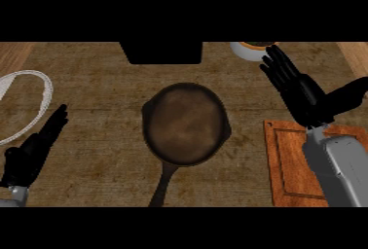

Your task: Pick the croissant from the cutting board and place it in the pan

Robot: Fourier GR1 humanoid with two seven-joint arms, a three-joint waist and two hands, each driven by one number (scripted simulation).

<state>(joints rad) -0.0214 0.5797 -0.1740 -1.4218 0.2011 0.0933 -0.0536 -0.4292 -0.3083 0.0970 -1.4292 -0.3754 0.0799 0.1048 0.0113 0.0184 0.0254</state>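
A dark round pan (187, 124) sits in the middle of the counter, its handle pointing toward me, and nothing lies in it. The orange-brown cutting board (286, 165) lies at the lower right, partly under my right forearm. No croissant shows on the visible part of the board; my arm may hide it. My right hand (307, 103) hovers beyond the board's far edge, open, with straight fingers pointing up and left and the thumb spread to the right. My left hand (30, 154) rests open at the lower left.
A white plate (28, 95) lies at the left edge. A black block (161, 52) stands at the back centre. A white cup or bowl with brown contents (248, 50) sits at the back right, just by my right fingertips.
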